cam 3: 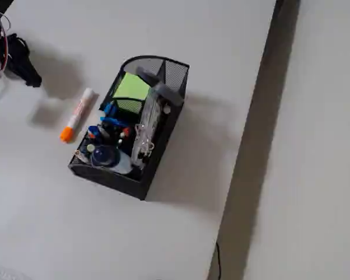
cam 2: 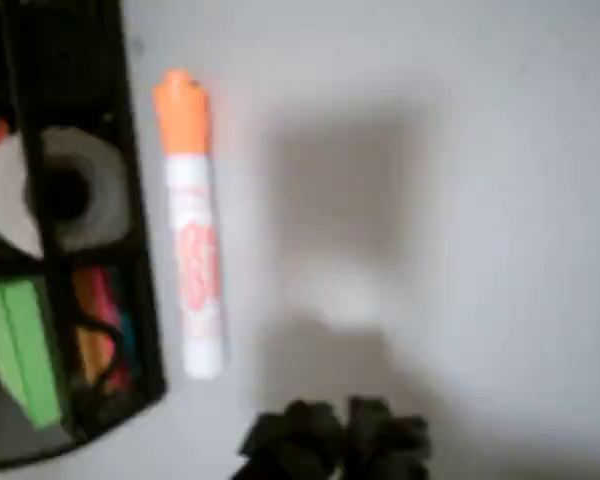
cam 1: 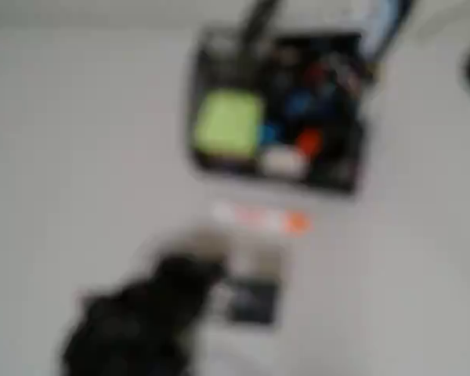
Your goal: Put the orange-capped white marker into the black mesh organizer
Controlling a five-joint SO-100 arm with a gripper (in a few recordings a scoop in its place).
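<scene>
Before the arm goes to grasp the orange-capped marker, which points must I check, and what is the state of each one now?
1. The orange-capped white marker lies flat on the table, free: ok.
2. Marker is outside the black mesh organizer, beside its wall; whether they touch: cannot tell.
3. Gripper holds nothing and is away from the marker: ok.
4. Jaws open enough for the barrel: cannot tell, wrist view is blurred.
5. Organizer has room; it already holds green sticky notes and pens: cannot tell.
</scene>
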